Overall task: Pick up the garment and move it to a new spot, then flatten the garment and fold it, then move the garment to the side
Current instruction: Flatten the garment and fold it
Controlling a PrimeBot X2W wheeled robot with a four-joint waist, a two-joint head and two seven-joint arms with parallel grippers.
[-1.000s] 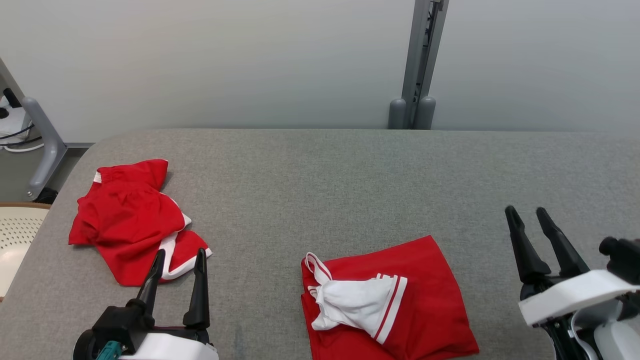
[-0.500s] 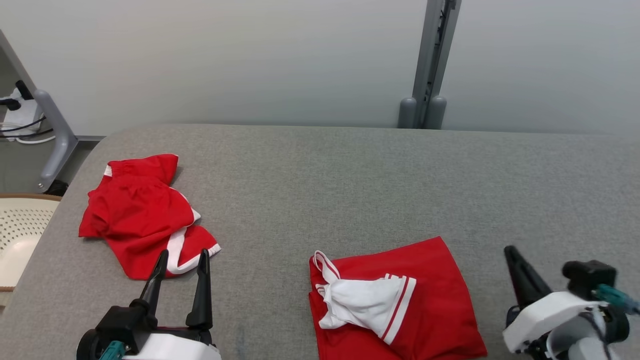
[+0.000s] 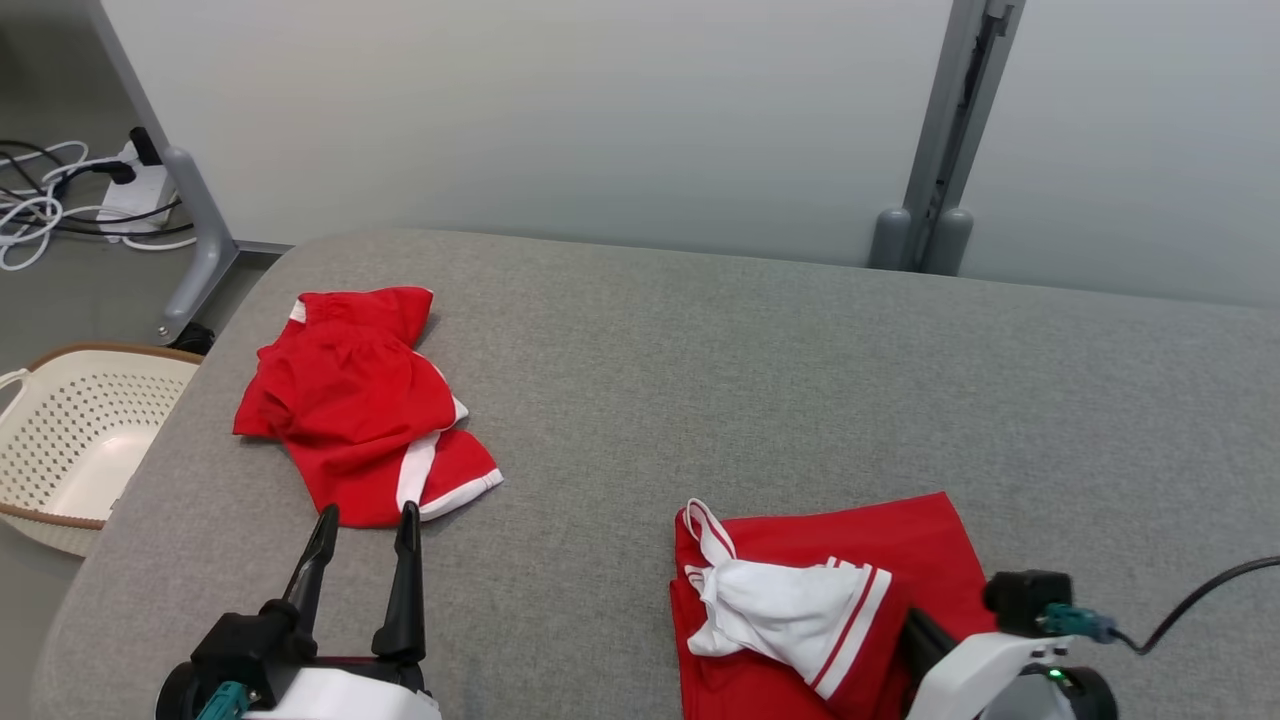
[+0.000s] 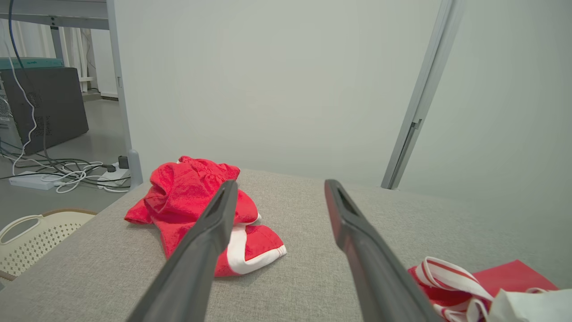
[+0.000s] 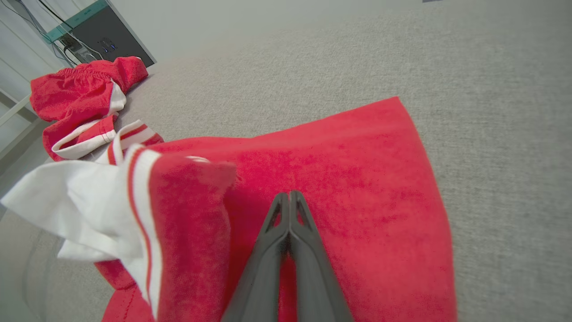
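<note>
My right gripper (image 5: pixel 289 195) has its fingers clenched together, tips low over the red garment (image 5: pixel 348 179) at the near edge of the table (image 3: pixel 700 360). I judge this a press to flatten, and I cannot tell whether any cloth is pinched. The left gripper (image 3: pixel 367 515) waits with fingers released and spread, just short of the second red garment (image 3: pixel 350 400), with a basket (image 3: pixel 80 420) beyond the table's left edge. A second ago the right fingers stood apart, off to the garment's right. The head camera has turned, but the cloth itself hasn't moved.
</note>
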